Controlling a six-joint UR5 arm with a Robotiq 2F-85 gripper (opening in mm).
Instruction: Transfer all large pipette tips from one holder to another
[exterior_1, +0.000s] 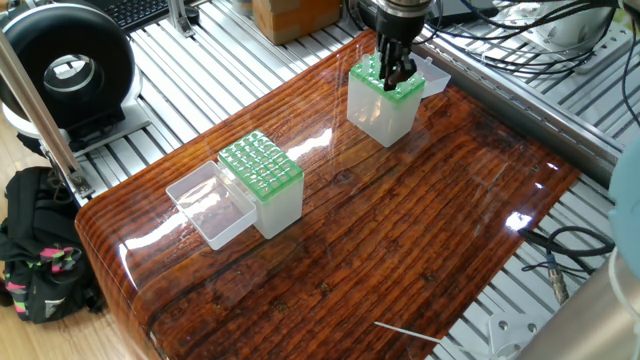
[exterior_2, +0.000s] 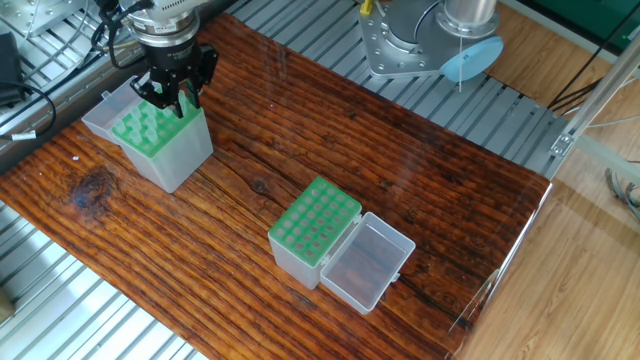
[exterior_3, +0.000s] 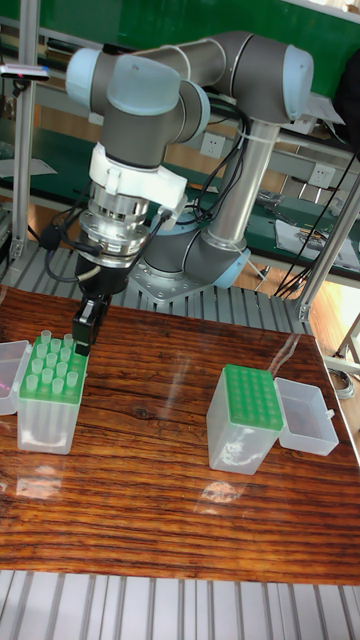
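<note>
The large pipette tips (exterior_3: 52, 364) stand as translucent cones in the green grid of the left holder (exterior_3: 45, 425), which also shows as holder (exterior_1: 383, 112) and holder (exterior_2: 170, 152). My gripper (exterior_3: 83, 343) hangs over that holder's back right corner, its fingers drawn close together around the top of one tip there. It appears as gripper (exterior_1: 394, 80) and gripper (exterior_2: 172, 100) in the fixed views. The other holder (exterior_3: 240, 440), seen too as holder (exterior_1: 272, 200) and holder (exterior_2: 300, 255), shows only open holes in its green grid.
Each holder has a clear lid hinged open beside it: lid (exterior_3: 304, 418) and lid (exterior_2: 368, 262) on the second, lid (exterior_2: 103, 112) on the first. The arm's base (exterior_2: 420, 45) stands behind the table. A black bag (exterior_1: 35, 240) lies off the table's corner.
</note>
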